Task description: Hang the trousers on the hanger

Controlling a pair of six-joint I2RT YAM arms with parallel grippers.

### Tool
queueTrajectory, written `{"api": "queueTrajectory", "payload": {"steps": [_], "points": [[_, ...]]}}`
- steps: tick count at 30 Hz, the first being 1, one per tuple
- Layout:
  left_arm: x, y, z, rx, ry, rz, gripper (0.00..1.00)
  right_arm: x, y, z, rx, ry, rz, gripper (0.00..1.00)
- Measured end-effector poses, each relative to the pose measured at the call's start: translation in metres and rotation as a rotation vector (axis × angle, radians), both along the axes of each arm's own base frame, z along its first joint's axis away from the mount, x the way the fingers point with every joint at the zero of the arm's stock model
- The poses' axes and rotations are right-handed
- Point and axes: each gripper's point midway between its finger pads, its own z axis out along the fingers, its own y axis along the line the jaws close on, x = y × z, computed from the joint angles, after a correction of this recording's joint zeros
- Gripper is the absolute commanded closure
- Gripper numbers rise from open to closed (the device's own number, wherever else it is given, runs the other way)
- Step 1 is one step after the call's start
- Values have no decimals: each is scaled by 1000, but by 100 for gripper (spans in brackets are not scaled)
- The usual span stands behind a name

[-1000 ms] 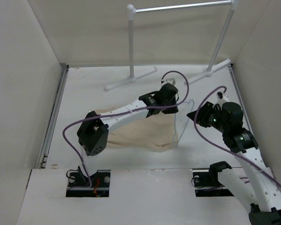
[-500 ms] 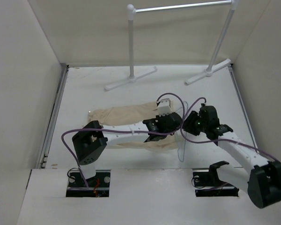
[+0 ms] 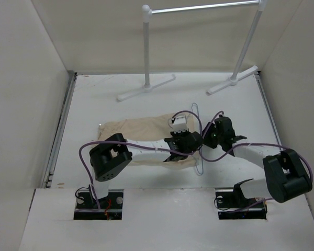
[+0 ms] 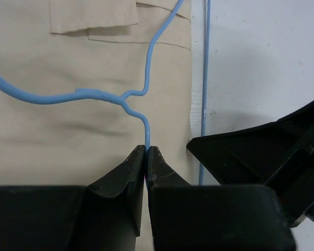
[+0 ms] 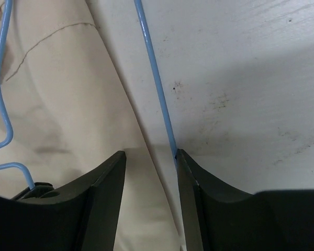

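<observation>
The beige trousers (image 3: 138, 128) lie flat on the table, also filling the left wrist view (image 4: 68, 115) and the left of the right wrist view (image 5: 68, 104). The hanger (image 3: 201, 166) is a thin pale blue wire lying partly on the trousers' right end (image 4: 52, 98). My left gripper (image 3: 186, 144) is shut on the hanger's wire just below its twisted neck (image 4: 146, 150). My right gripper (image 3: 205, 141) is open and low over the trousers' edge (image 5: 150, 157). The hanger's straight bar (image 5: 156, 83) touches the inner side of its right finger.
A white-poled garment rack (image 3: 146, 47) with a metal rail stands at the back, its feet (image 3: 146, 89) on the far table. White walls close in the left, right and back. My two grippers are close together at mid-table.
Both grippers moved toward the near side and down to the trousers' right end. The left brought the hanger along. The right arm folded low and closed in beside the left gripper.
</observation>
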Motion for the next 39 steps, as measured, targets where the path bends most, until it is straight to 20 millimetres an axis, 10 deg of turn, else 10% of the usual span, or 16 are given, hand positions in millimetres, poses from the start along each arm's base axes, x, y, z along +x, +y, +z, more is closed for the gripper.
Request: {"api": "queueTrajectory", "payload": {"steps": [13, 17, 23, 31, 39], "points": [[-6, -5, -3, -25, 7, -8, 100, 9, 21, -1, -8, -24, 42, 46], [-8, 0, -9, -10, 16, -8, 100, 3, 26, -6, 19, -11, 59, 82], [-10, 14, -19, 28, 31, -2, 100, -13, 22, 14, 151, 2, 28, 91], [-9, 53, 2, 53, 16, 46, 100, 13, -16, 94, 218, -173, -94, 94], [-11, 131, -6, 160, 50, 132, 100, 12, -43, 78, 172, -106, -189, 93]]}}
